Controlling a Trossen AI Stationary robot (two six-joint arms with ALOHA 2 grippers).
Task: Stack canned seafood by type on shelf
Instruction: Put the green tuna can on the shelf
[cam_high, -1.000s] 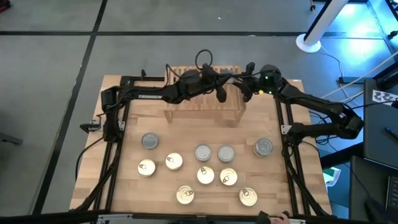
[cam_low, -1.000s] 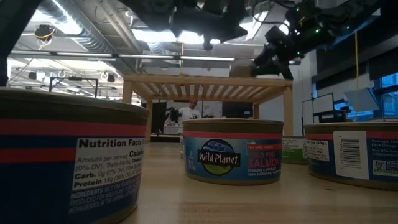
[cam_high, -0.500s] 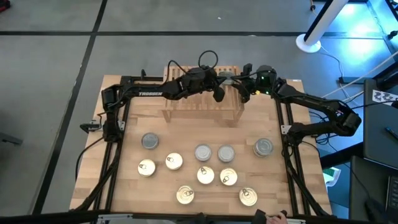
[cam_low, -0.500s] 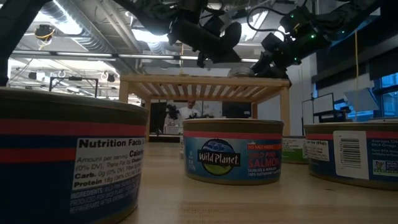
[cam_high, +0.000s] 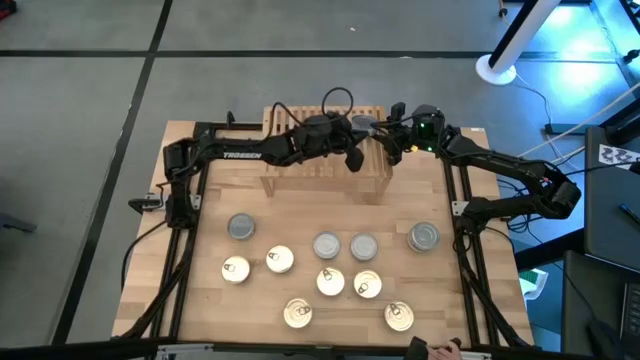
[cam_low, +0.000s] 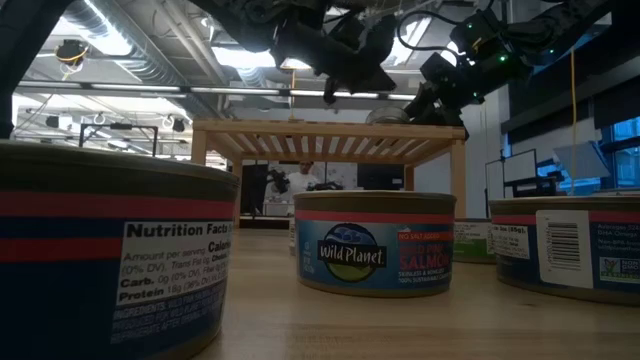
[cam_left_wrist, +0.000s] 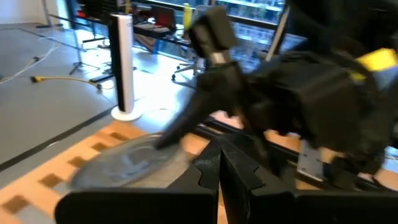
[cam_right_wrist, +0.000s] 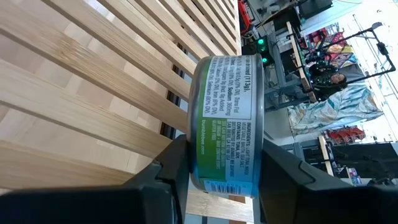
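We saw our right gripper (cam_right_wrist: 214, 171) clamped on a green-labelled can (cam_right_wrist: 225, 121) resting on the slatted shelf (cam_high: 300, 168) top near its right end. Our left gripper (cam_high: 355, 158), fingers pressed together, hovered just beside it above the shelf. Ten cans (cam_high: 328, 245) lay on the table (cam_high: 200, 300).

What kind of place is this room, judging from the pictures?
Probably a robotics lab or workshop: exposed ceiling ducts, a bare concrete floor, and a wooden table fitted with robot arms.
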